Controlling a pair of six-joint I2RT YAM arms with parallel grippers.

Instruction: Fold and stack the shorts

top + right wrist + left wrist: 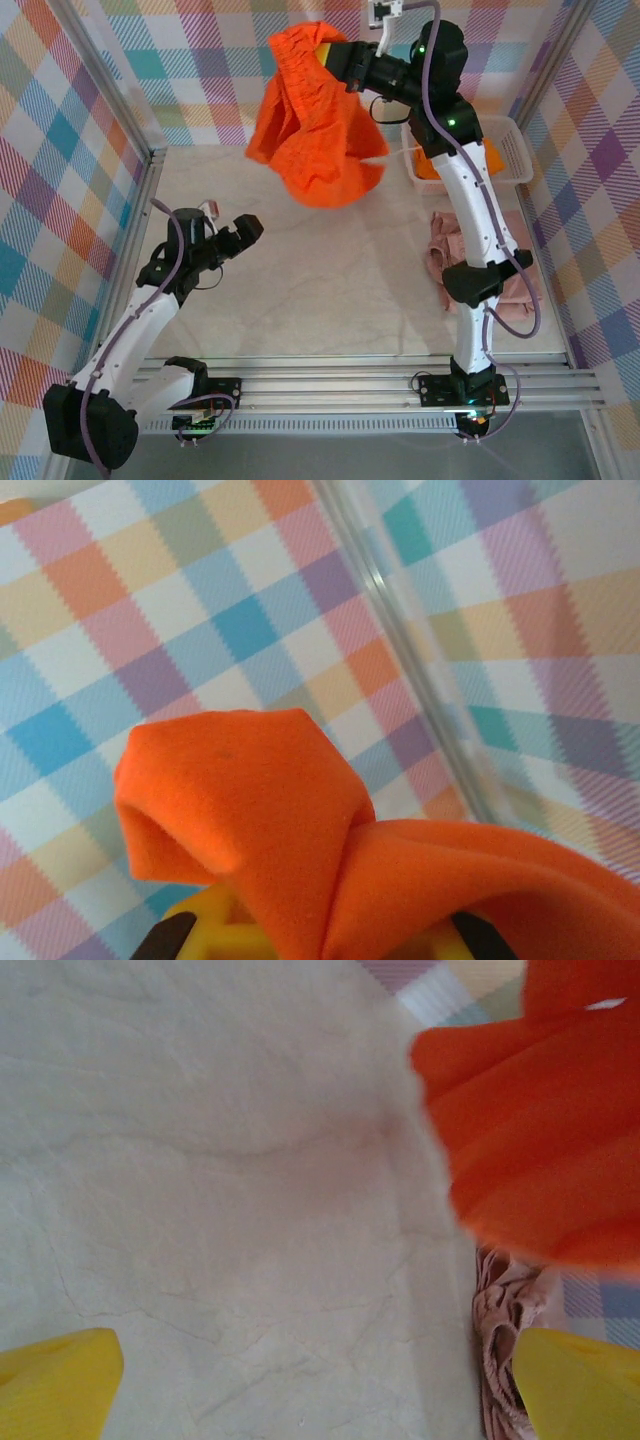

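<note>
Your right gripper (340,60) is clenched on the orange shorts (310,130), which hang long-ways straight below it, their loose lower edge ahead and right of your wide-open left gripper (243,232).

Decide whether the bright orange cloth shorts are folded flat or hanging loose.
Hanging loose, not folded: the bright orange cloth shorts droop in bunched, uneven folds from the right arm's fingers.
</note>
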